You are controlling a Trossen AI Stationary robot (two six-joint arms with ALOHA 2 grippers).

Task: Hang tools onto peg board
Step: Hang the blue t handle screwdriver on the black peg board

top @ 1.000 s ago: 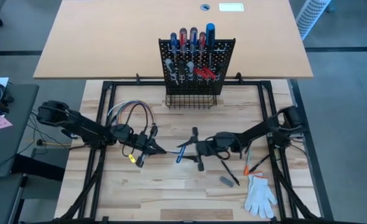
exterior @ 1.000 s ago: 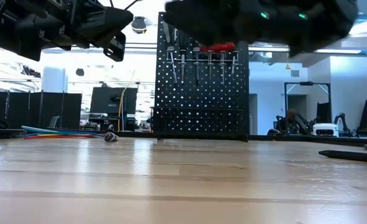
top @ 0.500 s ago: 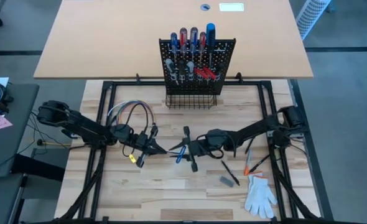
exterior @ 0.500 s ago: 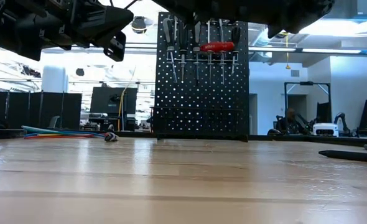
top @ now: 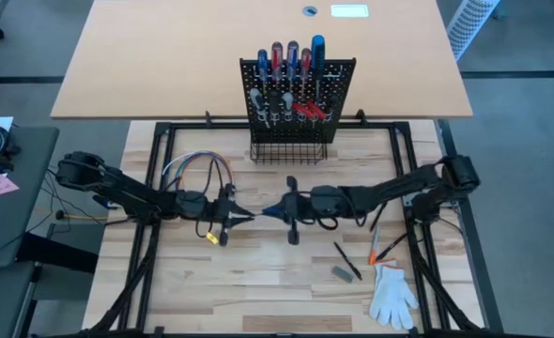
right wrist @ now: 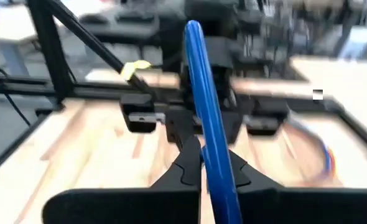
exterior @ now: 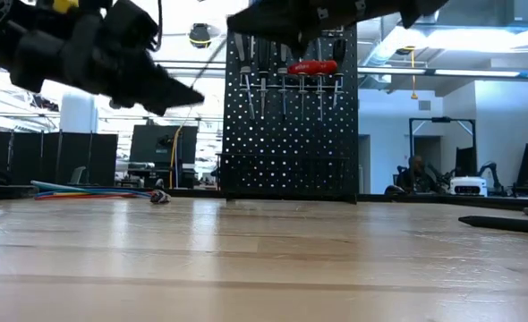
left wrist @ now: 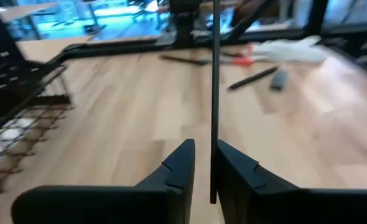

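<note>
Mid-task: several screwdrivers (top: 291, 58) are already being carried by the peg board (top: 297, 92); a few tools (top: 347, 261) are being left loose on the table (top: 258, 291), beside and behind the right gripper (top: 275, 210). Blue-handled screwdriver (right wrist: 207, 134) is being clamped at the handle by the right gripper, its thin shaft (left wrist: 214, 93) running fwd between the fingers of the left gripper (top: 247, 216), which are standing slightly apart. Handover is being made mid-air, in front of the board.
</note>
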